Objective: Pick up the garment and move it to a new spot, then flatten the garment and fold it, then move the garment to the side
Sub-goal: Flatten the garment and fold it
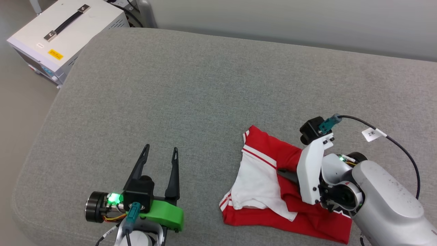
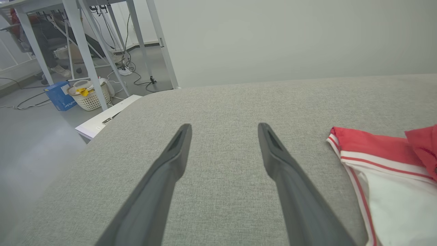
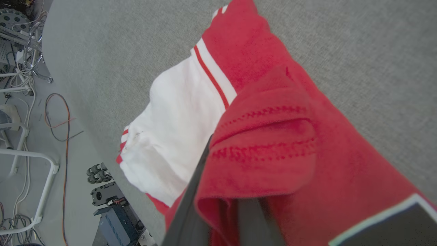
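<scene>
The garment (image 1: 263, 177), a red T-shirt with a white sleeve and striped trim, lies loosely folded on the grey cushion at the lower right. My right gripper (image 1: 286, 174) reaches into it from the right, shut on a fold of red fabric. In the right wrist view that red fold (image 3: 269, 143) drapes over the dark fingers (image 3: 191, 205), hiding their tips. My left gripper (image 1: 160, 155) stands open over bare cushion, well left of the garment. Between its spread fingers (image 2: 223, 131) there is nothing, and the garment's sleeve edge (image 2: 382, 164) lies to their right.
The grey cushion (image 1: 205, 85) spreads wide behind and to the left. A white equipment box with a black handle (image 1: 65, 30) stands beyond its far left corner. On the floor past the cushion's edge are table legs (image 2: 85, 51), a basket (image 2: 90, 95) and cables.
</scene>
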Robot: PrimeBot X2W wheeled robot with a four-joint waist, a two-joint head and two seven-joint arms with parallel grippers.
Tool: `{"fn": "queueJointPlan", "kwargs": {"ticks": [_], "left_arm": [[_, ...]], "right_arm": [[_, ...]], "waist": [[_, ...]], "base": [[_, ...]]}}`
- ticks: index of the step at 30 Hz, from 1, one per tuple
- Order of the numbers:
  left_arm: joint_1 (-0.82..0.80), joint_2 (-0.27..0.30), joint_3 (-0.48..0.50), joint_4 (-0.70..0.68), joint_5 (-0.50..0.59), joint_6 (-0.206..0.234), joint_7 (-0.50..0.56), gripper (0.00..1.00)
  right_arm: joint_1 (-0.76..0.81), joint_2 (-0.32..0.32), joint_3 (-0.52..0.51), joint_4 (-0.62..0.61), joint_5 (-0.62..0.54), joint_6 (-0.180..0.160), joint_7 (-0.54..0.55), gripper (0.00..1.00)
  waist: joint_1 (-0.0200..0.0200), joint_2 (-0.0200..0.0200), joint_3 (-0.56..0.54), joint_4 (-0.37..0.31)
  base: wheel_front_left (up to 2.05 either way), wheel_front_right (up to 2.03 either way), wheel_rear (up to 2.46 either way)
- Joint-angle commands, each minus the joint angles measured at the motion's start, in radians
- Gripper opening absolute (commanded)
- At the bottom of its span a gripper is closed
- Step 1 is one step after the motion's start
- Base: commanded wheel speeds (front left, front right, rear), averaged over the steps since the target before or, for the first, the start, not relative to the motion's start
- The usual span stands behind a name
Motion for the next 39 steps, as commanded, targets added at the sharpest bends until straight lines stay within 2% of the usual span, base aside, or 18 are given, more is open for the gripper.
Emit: {"fn": "queueJointPlan", "kwargs": {"ticks": [1,5,10,12,13,17,21,24,26,30,34,39], "left_arm": [[-0.026,-0.011,0.003,0.003,0.008,-0.005,-0.006,1.0],[-0.035,-0.019,0.003,0.007,0.011,-0.008,-0.006,1.0],[-0.032,-0.024,0.012,0.013,0.014,-0.01,-0.006,1.0],[-0.025,-0.024,0.016,0.017,0.015,-0.011,-0.006,1.0],[-0.02,-0.023,0.019,0.02,0.016,-0.011,-0.006,1.0],[-0.001,-0.02,0.029,0.02,0.02,-0.01,-0.006,1.0],[0.021,-0.015,0.036,0.014,0.022,-0.01,-0.006,1.0],[0.035,-0.013,0.042,0.007,0.023,-0.01,-0.006,1.0],[0.043,-0.011,0.047,0.003,0.024,-0.008,-0.006,1.0],[0.055,-0.009,0.053,-0.003,0.025,-0.008,-0.006,1.0],[0.067,-0.006,0.057,-0.008,0.026,-0.009,-0.006,1.0],[0.085,-0.005,0.064,-0.012,0.025,-0.007,-0.006,1.0]], "right_arm": [[-0.014,0.011,0.018,0.034,-0.005,-0.001,-0.011,0.0],[-0.022,0.025,0.06,0.118,-0.018,-0.001,-0.043,0.0],[-0.029,0.034,0.083,0.163,-0.021,-0.001,-0.126,0.0],[-0.027,0.023,0.094,0.147,-0.017,-0.001,-0.159,0.62],[-0.023,0.012,0.1,0.128,-0.014,-0.001,-0.18,1.0],[0.002,-0.054,0.092,0.038,-0.007,-0.001,-0.257,1.0],[0.045,-0.128,0.037,-0.057,-0.023,-0.001,-0.326,1.0],[0.083,-0.17,-0.057,-0.105,-0.088,-0.001,-0.409,1.0],[0.11,-0.175,-0.131,-0.119,-0.15,-0.001,-0.47,1.0],[0.182,-0.138,-0.289,-0.145,-0.264,-0.001,-0.596,1.0],[0.256,-0.073,-0.448,-0.16,-0.404,-0.001,-0.734,1.0],[0.341,0.009,-0.557,-0.182,-0.513,-0.001,-0.841,1.0]], "waist": [[0.0,0.0049,0.008,0.005],[0.0,0.0049,0.017,0.009],[0.0,0.0049,0.008,0.001],[0.0,0.0049,-0.004,-0.006],[0.0,0.0049,-0.015,-0.01],[0.0,0.0049,-0.051,-0.033],[0.0,0.0049,-0.081,-0.059],[0.0,0.0049,-0.098,-0.079],[0.0,0.0049,-0.107,-0.092],[0.0,0.0049,-0.122,-0.114],[0.0,0.0049,-0.132,-0.131],[0.0,0.0049,-0.147,-0.149]], "base": [[0.0,0.0,0.0],[0.0,0.0,0.0],[0.0,0.0,0.0],[0.0,0.0,0.0],[0.0,0.0,0.0],[0.0,0.0,0.0],[0.0,0.0,0.0],[0.0,0.0,0.0],[0.0,0.0,0.0],[0.0,0.0,0.0],[0.0,0.0,0.0],[0.0,0.0,0.0]]}}
